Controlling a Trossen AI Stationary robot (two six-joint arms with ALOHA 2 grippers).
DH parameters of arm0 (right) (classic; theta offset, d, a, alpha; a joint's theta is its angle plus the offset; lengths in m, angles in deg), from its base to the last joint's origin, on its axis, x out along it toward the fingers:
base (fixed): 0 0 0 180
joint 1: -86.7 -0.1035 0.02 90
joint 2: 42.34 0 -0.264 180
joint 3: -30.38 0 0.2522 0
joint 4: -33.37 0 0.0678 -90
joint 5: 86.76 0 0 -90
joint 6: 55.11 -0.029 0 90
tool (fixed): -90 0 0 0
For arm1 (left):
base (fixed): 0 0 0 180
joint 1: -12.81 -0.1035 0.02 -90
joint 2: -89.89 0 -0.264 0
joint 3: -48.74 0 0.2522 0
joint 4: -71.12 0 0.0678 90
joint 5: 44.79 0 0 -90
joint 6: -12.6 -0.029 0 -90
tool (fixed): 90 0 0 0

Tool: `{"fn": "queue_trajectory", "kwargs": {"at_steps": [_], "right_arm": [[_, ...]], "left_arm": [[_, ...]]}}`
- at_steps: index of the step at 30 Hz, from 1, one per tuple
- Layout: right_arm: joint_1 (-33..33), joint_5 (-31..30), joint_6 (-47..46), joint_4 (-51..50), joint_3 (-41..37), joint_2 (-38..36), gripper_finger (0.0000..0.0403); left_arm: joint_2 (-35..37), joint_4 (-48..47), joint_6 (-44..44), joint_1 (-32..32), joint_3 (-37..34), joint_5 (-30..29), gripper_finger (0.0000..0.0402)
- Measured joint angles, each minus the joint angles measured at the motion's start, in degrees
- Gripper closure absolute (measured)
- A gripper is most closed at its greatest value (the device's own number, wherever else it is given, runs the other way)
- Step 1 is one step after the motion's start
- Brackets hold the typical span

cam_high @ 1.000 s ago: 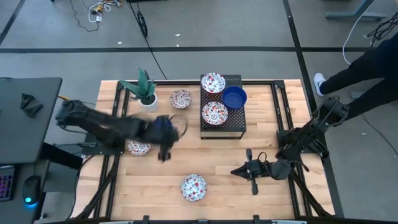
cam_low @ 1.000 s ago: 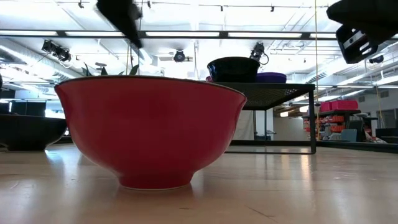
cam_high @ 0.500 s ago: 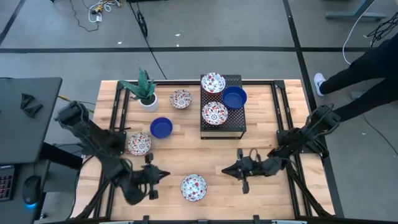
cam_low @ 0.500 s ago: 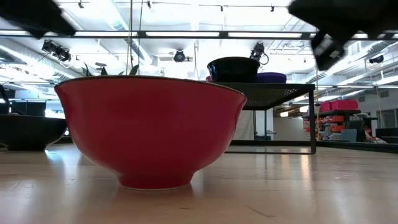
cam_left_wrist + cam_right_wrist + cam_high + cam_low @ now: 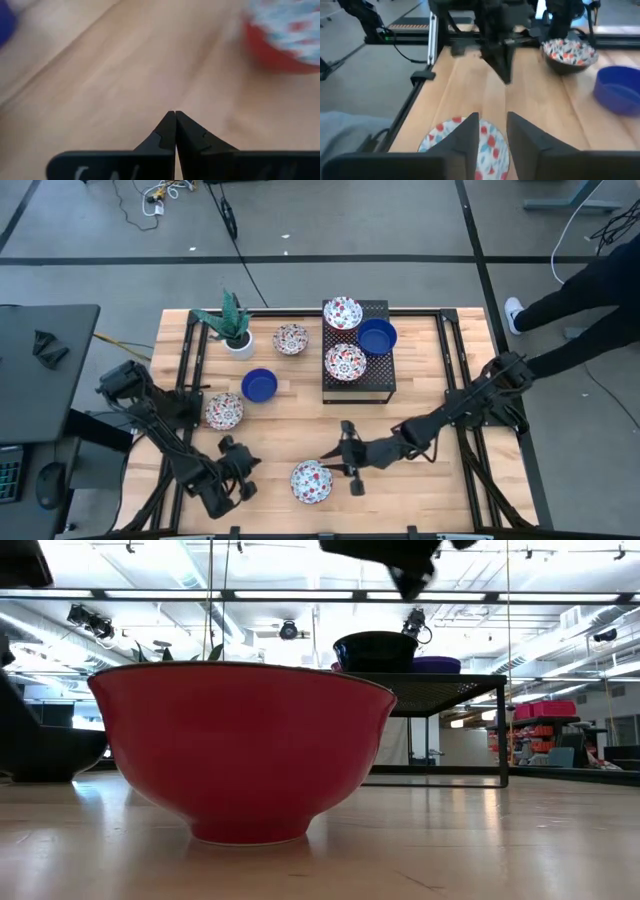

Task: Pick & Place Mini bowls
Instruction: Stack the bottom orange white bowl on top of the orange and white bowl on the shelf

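Note:
A floral mini bowl [image 5: 311, 481] with a red outside [image 5: 240, 750] stands on its foot near the table's front edge. My right gripper [image 5: 338, 463] hangs open just right of it and above its rim [image 5: 465, 145], touching nothing. My left gripper [image 5: 243, 463] is shut and holds nothing. It is low over bare wood left of that bowl [image 5: 285, 40]. A blue bowl [image 5: 260, 385] and two floral bowls [image 5: 224, 411] [image 5: 291, 338] sit on the table. Two floral bowls [image 5: 346, 361] and a blue one [image 5: 377, 336] sit on the black rack [image 5: 385, 385].
A white plant pot [image 5: 237, 340] stands at the far left, by the floral bowl. The black rack stands raised at the far centre. A person's leg [image 5: 580, 290] shows beyond the table's right side. Bare wood lies between the rack and the front bowl.
My left gripper has swung from over the blue bowl toward the table's near edge and down, rolling its wrist. The blue bowl stays on the table. My right gripper has travelled toward the table's left edge, up to the front floral bowl.

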Motion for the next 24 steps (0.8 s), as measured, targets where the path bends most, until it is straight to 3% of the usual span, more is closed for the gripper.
{"fn": "queue_trajectory", "kwargs": {"at_steps": [4, 8, 16, 20, 24], "right_arm": [[1.6, 1.4, 2.0, 0.2, 0.7, 0.0, 0.0285], [2.1, 1.6, 2.0, 0.4, 0.7, 0.0, 0.0280], [2.0, 1.7, 2.1, 0.5, 0.4, 0.0, 0.0279], [2.0, 1.7, 2.1, 0.5, 0.4, 0.0, 0.0279], [2.0, 1.7, 2.1, 0.5, 0.4, 0.0, 0.0279]], "left_arm": [[0.3, -8.8, 7.4, -1.4, 0.0, 7.1, 0.0380], [2.3, -17.5, 7.8, -3.1, 0.5, 13.8, 0.0331], [8.7, -38.5, 9.6, -8.7, 6.1, 14.7, 0.0208], [9.1, -39.3, 6.4, -13.3, 4.8, 18.2, 0.0195], [9.1, -34.4, 2.5, -16.9, 1.7, 19.5, 0.0194]]}}
